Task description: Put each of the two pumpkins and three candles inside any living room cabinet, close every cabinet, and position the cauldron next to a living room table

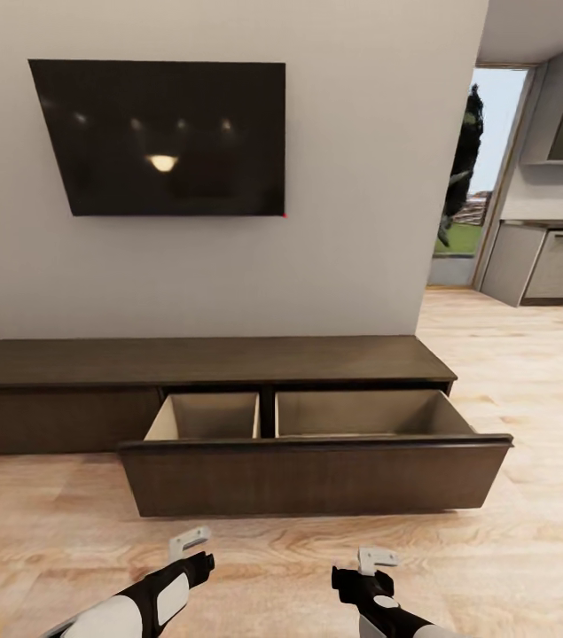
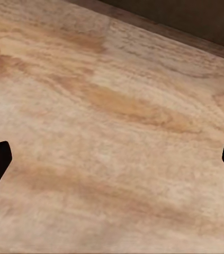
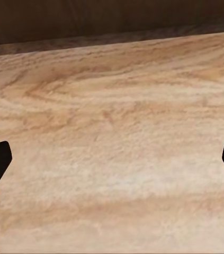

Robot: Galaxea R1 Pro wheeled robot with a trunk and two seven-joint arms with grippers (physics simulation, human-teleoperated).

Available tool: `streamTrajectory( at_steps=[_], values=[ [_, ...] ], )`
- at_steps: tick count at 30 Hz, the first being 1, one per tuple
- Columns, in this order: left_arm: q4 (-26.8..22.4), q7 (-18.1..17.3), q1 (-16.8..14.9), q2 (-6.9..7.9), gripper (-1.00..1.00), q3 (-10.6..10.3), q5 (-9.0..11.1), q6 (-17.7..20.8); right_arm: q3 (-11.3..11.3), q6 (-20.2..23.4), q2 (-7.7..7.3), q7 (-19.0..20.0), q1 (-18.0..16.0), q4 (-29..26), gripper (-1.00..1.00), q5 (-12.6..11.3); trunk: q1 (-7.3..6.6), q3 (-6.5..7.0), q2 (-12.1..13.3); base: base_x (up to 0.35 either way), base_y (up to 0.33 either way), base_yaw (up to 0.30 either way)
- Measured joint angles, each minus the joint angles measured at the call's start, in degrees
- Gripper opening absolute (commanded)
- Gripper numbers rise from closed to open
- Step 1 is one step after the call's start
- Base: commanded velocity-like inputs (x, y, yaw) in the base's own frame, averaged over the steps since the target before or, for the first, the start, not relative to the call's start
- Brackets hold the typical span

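The cabinet [image 1: 228, 390] stood before the robot with its drawer [image 1: 316, 474] pulled out and bare, so both spread, empty pincers, left [image 1: 191, 548] and right [image 1: 368, 567], likely needed to fetch pumpkins first.

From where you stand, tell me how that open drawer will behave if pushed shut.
The drawer looks stiff wood, so it should slide straight in, not flex. Its front is wide; an off-centre push may skew it. Both compartments appear empty, so probably light.
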Motion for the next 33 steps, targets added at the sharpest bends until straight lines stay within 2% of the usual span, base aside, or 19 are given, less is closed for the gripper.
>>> streamTrajectory(
  at_steps=[15, 33],
  values=[
    [0.0, 0.0, 0.0, -0.02, 1.0, 0.02, 0.0, 0.0, 0.01, 0.0, 0.0, 0.0, 0.0, -0.01, 1.0, 0.02, 0.39, -3.33, -0.2, 0.293, 0.0, 0.0],
    [0.0, 0.01, 0.0, 0.05, 1.0, 0.02, 0.09, 0.0, 0.0, 0.0, 0.07, 0.0, 0.0, -0.02, 1.0, 0.0, 0.87, -7.32, -0.44, 0.017, 0.0, 0.0]
  ],
)
